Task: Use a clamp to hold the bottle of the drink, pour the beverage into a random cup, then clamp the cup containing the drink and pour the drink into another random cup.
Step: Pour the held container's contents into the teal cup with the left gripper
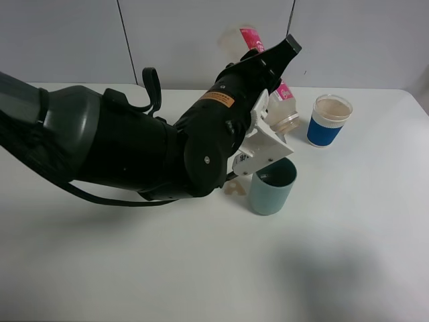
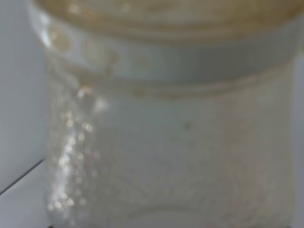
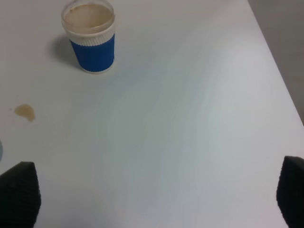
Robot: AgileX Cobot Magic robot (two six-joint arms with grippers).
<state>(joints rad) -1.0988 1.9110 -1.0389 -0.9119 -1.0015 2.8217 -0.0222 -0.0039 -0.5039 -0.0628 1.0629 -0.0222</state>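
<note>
My left gripper (image 1: 271, 64) is shut on the clear drink bottle (image 1: 284, 107) with a pink label and holds it tilted, mouth down, above the table between the two cups. The left wrist view shows only the bottle (image 2: 166, 142), blurred and very close. A teal cup (image 1: 271, 184) stands just below and in front of the bottle's mouth; what it holds cannot be told. A blue cup with a white rim (image 1: 328, 121) (image 3: 90, 40) holds tan drink at the right. My right gripper (image 3: 154, 199) is open and empty over bare table, away from the blue cup.
A small tan spill (image 3: 24, 112) lies on the white table (image 1: 362, 221) near the blue cup. The bulky left arm (image 1: 134, 147) stretches from the left across the middle. A grey wall (image 1: 201, 33) stands behind the table's back edge.
</note>
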